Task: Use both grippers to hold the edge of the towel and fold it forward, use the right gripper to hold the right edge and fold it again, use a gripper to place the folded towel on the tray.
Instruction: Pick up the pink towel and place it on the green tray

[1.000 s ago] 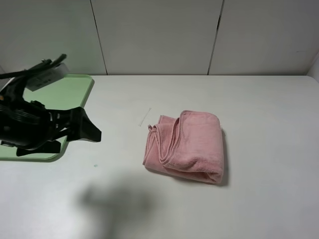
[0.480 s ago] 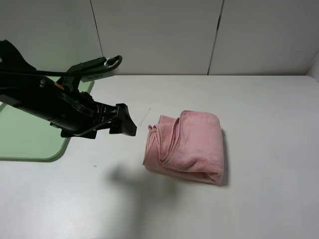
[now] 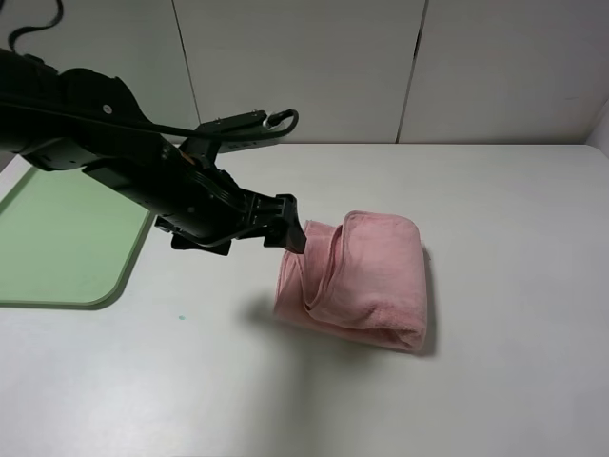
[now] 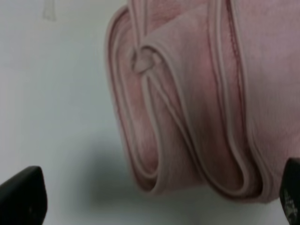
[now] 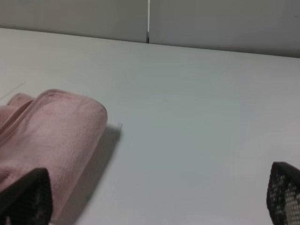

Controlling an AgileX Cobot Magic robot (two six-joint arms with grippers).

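Observation:
The pink towel (image 3: 366, 276) lies folded into a thick bundle at the middle of the white table. Its layered hemmed edges (image 4: 161, 91) face left, with a small knot-like loop (image 4: 143, 58) among them. My left gripper (image 3: 288, 228) hovers open just over that left side. In the left wrist view its fingertips (image 4: 21, 197) stand wide apart on either side of the folds, left gripper (image 4: 157, 199). The pale green tray (image 3: 124, 276) lies flat at the left. In the right wrist view my right gripper (image 5: 157, 197) is open, apart from the towel (image 5: 51, 126).
The white table (image 3: 495, 209) stretches right of the towel. Grey wall panels (image 3: 304, 67) close off the back. The left arm's black sleeve (image 3: 114, 162) hangs over the tray's far right part, with a cable loop by the gripper.
My left arm has swung right, from over the tray to the towel's left edge. The towel has not moved.

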